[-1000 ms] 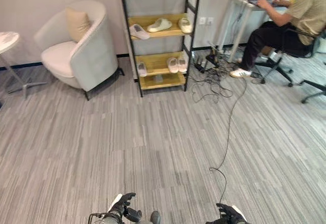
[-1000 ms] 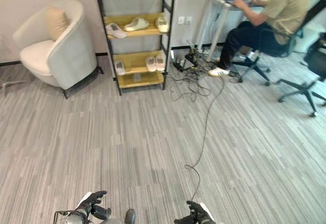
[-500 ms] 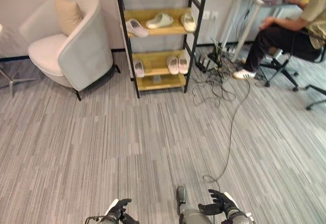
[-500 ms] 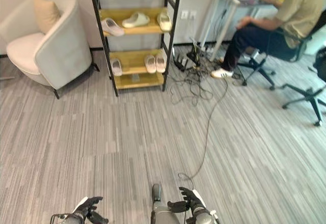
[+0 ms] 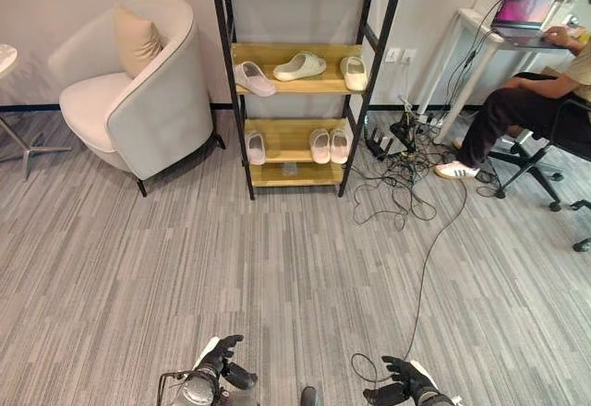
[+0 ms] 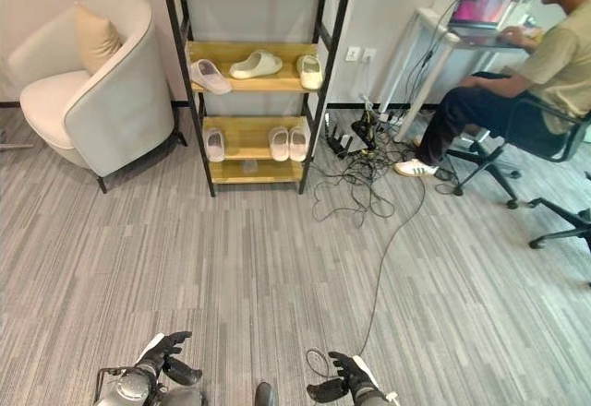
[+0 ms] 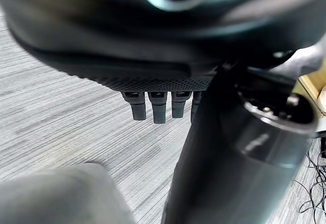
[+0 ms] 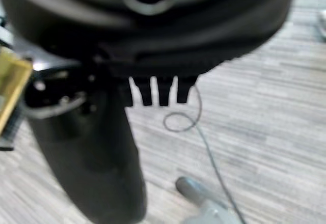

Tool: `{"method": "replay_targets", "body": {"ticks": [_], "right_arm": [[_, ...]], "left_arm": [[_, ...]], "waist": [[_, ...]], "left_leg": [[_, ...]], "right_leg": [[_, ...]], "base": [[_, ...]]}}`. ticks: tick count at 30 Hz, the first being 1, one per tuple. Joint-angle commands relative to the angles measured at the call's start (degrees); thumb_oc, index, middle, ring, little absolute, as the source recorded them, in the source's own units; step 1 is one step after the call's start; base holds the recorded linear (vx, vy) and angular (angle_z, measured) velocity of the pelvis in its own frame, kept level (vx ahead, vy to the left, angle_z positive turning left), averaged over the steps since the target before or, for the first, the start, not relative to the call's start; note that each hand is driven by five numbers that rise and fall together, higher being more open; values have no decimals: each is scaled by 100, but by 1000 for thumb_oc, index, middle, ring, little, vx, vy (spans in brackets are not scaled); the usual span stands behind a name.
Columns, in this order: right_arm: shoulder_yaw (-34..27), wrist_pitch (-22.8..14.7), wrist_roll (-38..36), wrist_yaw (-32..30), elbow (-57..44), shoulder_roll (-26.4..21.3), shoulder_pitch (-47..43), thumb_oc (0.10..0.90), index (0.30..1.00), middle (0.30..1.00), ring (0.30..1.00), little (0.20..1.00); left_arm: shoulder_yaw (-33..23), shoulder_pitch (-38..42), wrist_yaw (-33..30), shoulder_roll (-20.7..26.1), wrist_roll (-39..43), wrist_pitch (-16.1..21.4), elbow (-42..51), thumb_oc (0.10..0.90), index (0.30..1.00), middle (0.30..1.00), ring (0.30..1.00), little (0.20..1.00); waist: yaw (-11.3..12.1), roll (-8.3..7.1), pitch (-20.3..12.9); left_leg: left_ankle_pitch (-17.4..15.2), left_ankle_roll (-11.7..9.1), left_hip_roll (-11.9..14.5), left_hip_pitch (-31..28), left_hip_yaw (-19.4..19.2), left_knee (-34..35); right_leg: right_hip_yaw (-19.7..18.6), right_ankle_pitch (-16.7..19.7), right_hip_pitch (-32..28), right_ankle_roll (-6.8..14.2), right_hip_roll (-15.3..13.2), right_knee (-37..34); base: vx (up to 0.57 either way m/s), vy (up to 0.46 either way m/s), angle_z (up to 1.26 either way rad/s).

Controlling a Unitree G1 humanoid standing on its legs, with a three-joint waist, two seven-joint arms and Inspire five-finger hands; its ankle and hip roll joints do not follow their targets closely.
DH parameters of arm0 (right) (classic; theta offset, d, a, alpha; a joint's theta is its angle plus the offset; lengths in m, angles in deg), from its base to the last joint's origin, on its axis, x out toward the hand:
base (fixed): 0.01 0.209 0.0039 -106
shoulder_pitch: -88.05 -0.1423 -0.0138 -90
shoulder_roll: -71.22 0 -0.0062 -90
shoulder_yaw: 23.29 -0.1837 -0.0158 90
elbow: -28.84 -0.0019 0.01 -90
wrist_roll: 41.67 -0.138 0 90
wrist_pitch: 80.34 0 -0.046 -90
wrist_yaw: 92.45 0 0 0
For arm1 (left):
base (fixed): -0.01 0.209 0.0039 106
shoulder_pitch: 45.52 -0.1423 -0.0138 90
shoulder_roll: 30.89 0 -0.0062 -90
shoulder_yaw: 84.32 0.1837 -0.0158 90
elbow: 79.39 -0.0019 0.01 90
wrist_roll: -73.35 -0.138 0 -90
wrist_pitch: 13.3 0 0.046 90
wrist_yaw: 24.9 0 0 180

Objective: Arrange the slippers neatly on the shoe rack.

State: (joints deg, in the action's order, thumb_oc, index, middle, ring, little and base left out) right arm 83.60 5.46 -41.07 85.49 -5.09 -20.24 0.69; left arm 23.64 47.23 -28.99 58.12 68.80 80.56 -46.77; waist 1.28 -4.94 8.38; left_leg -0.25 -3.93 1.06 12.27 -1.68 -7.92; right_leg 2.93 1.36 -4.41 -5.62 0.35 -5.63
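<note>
Since half a second ago my right hand keeps its height, camera shifts | both hands' fingers relaxed apart, empty, left hand low | slippers sit on shoe rack well ahead | walk closer, squarely, avoiding floor cable.

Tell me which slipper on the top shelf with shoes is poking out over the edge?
The pinkish-white slipper at the left end of that shelf. Its toe hangs past the front edge, while the cream slipper and the right-end slipper lie fully on the board.
</note>
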Motion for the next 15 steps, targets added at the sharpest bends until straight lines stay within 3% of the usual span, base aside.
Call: {"method": "replay_targets", "body": {"ticks": [1, 5, 6, 7, 9, 11, 13, 15], "right_arm": [[-199, -193, -182, -30, -301, -199, 56, 800, 900, 900, 900, 900], [-172, -171, -47, 16, -241, -130, 76, 800, 900, 900, 900, 900], [-170, -175, -33, 26, -244, -97, 65, 800, 900, 900, 900, 900], [-174, -176, -33, 58, -296, -54, -7, 800, 900, 900, 900, 900], [-157, -172, -12, 61, -326, -18, -78, 800, 900, 900, 900, 900], [-126, -170, -5, 49, -341, 7, -98, 800, 900, 900, 900, 900], [-107, -175, -17, 39, -336, 7, -109, 800, 900, 900, 900, 900], [-84, -173, -55, 39, -333, -4, -127, 800, 900, 900, 900, 900]], "left_arm": [[194, -338, 9, 18, -73, 176, 248, 800, 900, 900, 900, 900], [120, -392, 20, 13, -74, 147, 146, 800, 900, 900, 900, 900], [107, -389, 16, 13, -64, 143, 156, 800, 900, 900, 900, 900], [78, -358, 6, 48, -36, 143, 192, 800, 900, 900, 900, 900], [78, -315, -12, 87, 1, 136, 210, 800, 900, 900, 900, 900], [88, -280, -35, 102, 31, 139, 236, 800, 900, 900, 900, 900], [91, -266, -39, 98, 54, 144, 235, 800, 900, 900, 900, 900], [96, -266, -34, 98, 63, 156, 257, 800, 900, 900, 900, 900]], "waist": [[280, 65, -185], [379, -14, -349], [397, -53, -363], [351, -83, -321], [299, 47, -314], [227, 148, -303], [164, 168, -280], [76, 181, -284]], "left_leg": [[1022, 299, -115, 142, -47, 718], [916, 443, -249, 88, -70, 531], [854, 492, -289, 22, -131, 508], [672, 626, -365, -292, -188, 563], [551, 705, -293, -601, -240, 627], [437, 761, -309, -949, -154, 755], [384, 772, -355, -1113, -44, 819], [257, 774, -416, -1373, 146, 923]], "right_leg": [[-615, -323, -556, 532, 224, 468], [-671, -381, -637, 681, 87, 942], [-633, -172, -540, 778, 23, 1297], [-510, 466, -98, 1099, -156, 2300], [-157, 887, 381, 1189, -258, 2993], [112, 735, 711, 1063, -277, 3147], [123, 579, 856, 999, -200, 3076], [75, 276, 1108, 890, -3, 2484]], "base": [[429, 130, -20], [297, 113, -38], [409, 187, -33], [365, 174, -34], [356, 151, -23], [350, 93, 0], [253, 18, 24], [337, -41, 32]]}}
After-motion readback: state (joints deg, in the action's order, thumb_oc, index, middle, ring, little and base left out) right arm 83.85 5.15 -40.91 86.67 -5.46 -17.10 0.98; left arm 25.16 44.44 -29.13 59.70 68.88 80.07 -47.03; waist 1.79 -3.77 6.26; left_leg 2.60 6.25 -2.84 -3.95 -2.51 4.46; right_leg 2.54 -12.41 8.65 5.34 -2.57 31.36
